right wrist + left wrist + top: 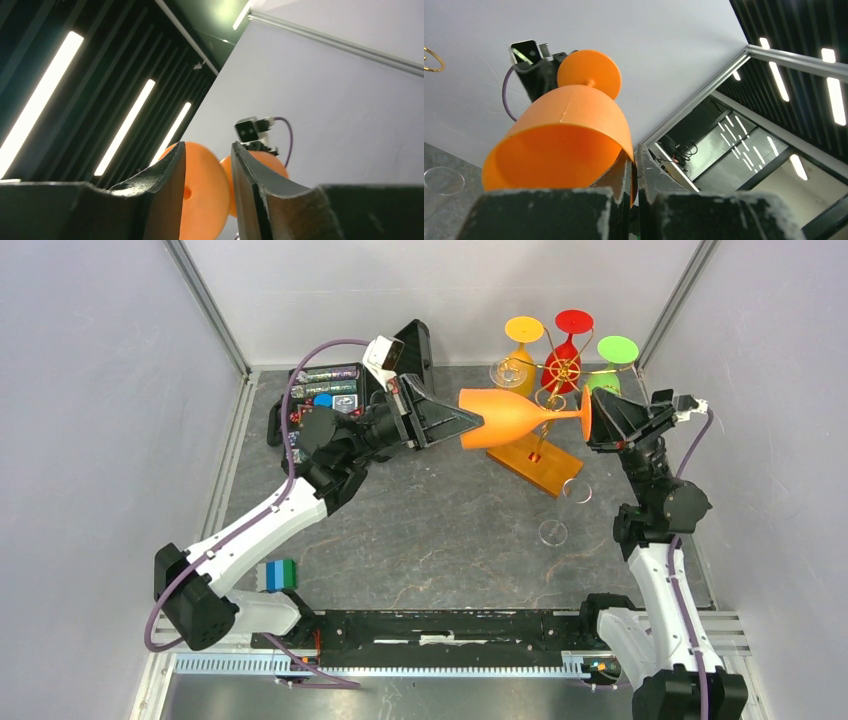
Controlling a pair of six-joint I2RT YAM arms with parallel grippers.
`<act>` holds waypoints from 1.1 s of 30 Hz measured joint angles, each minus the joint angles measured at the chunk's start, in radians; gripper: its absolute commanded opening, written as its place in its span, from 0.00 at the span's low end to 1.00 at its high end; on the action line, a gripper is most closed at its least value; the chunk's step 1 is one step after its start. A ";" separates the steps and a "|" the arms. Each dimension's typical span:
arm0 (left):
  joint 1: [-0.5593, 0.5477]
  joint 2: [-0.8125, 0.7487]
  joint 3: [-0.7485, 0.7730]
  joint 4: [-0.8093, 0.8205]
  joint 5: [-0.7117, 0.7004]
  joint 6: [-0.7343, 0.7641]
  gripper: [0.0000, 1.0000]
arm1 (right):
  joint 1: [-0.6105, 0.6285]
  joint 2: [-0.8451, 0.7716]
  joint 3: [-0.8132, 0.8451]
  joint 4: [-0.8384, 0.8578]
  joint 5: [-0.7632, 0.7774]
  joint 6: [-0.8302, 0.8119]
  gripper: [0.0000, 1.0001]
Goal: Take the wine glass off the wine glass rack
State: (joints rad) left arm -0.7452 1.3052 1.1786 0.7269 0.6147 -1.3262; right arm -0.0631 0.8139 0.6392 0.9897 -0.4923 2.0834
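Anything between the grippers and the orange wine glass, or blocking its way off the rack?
Nothing between them: left gripper pinches the wine glass bowl, right gripper is at its foot. The wine glass rack has gold arms close by the stem.

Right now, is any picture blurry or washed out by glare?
Top external: evenly lit, glass sharp. Left wrist: glass crisp, ceiling strips bright but not washed out. Right wrist: strips blown white with haloes, glass foot blurred between the jaws.
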 measured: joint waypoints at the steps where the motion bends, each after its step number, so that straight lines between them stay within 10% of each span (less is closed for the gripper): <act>1: -0.002 -0.008 0.000 -0.001 0.001 0.013 0.02 | 0.000 0.004 0.000 -0.012 -0.001 -0.022 0.53; 8: -0.003 -0.139 -0.004 -0.162 -0.061 0.227 0.02 | 0.000 0.021 0.036 -0.166 -0.005 -0.180 0.69; 17: -0.003 -0.355 0.053 -0.641 -0.292 0.674 0.02 | 0.000 -0.003 0.224 -0.463 0.011 -0.543 0.67; 33: -0.204 -0.167 0.129 -1.369 -0.450 1.006 0.02 | 0.000 -0.064 0.342 -0.859 0.148 -1.003 0.65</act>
State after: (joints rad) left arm -0.9493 1.1378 1.3079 -0.6426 0.1646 -0.3202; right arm -0.0631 0.7502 0.9810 0.1310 -0.3447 1.0801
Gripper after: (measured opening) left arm 0.054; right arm 0.657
